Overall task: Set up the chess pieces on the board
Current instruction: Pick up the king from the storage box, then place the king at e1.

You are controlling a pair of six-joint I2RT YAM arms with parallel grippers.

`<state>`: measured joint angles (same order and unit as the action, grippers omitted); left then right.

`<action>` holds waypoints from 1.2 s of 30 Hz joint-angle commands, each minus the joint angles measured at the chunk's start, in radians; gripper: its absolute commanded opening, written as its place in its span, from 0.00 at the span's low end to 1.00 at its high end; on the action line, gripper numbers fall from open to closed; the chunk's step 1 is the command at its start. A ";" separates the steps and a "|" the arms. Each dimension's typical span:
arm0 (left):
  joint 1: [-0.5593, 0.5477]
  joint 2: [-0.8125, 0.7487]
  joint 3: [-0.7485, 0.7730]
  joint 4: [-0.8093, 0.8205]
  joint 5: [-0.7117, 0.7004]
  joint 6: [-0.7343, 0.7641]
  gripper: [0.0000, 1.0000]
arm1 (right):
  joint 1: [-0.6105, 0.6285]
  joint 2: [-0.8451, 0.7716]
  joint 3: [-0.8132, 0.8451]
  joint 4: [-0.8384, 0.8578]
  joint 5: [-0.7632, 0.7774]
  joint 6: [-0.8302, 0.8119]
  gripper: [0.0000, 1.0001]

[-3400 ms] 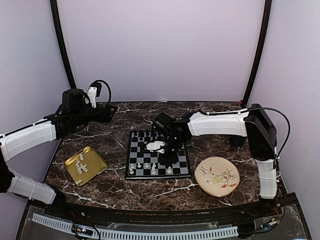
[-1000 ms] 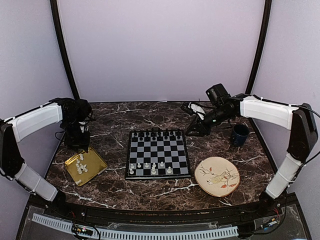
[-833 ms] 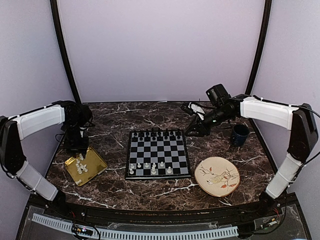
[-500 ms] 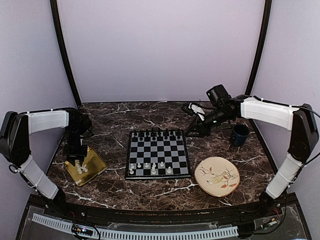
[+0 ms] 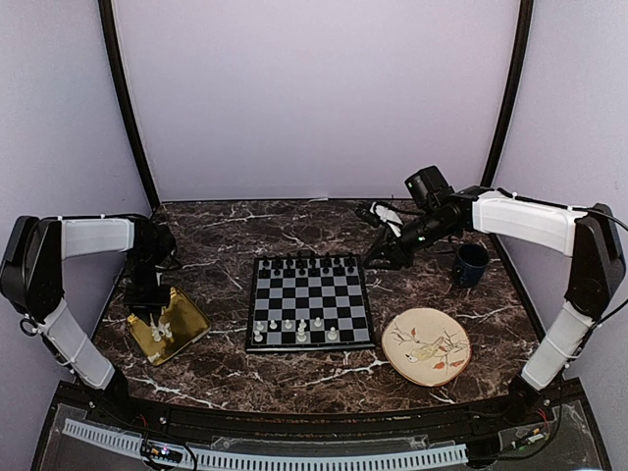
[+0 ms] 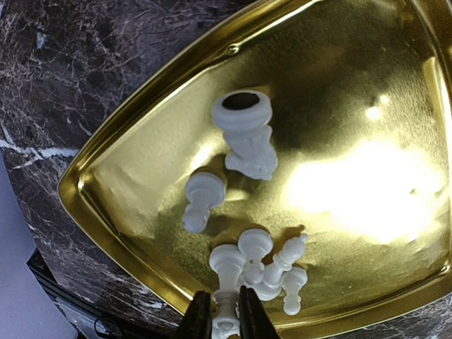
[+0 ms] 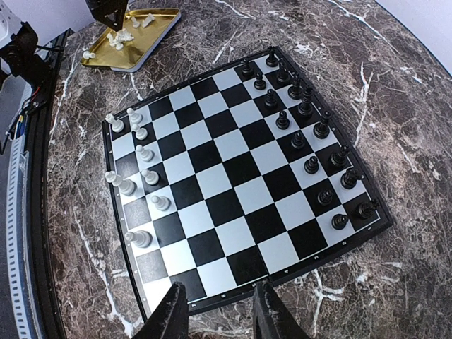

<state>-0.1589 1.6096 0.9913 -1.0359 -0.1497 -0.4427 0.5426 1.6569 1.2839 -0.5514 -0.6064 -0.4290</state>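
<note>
Several white chess pieces (image 6: 244, 138) lie heaped in the gold tray (image 6: 106, 176), left of the board (image 5: 310, 294) on the table (image 5: 294, 378). The left gripper (image 6: 224, 321) is clenched on one chessman (image 6: 224, 265) near its head (neighbours touch it), so lifting may drag them out or twist it loose. The right gripper (image 7: 219, 314) hangs half-open, empty, near the board's far right corner.

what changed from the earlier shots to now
The right end effector, open, pulled back off the black-and-grey chequered chessboard to the rear right. The left end effector came down from the rear left into the square gold tray and closed on a small white plastic chess piece. The chessboard, the floral plate and the dark blue cup stayed put.
</note>
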 commanded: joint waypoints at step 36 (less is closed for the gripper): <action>-0.559 0.109 0.593 0.079 0.408 0.329 0.00 | -0.005 0.060 0.002 0.024 0.058 0.003 0.32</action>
<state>-0.6189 1.6672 1.5093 -0.9886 0.2325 -0.2043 0.5423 1.7012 1.2839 -0.5510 -0.5816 -0.4286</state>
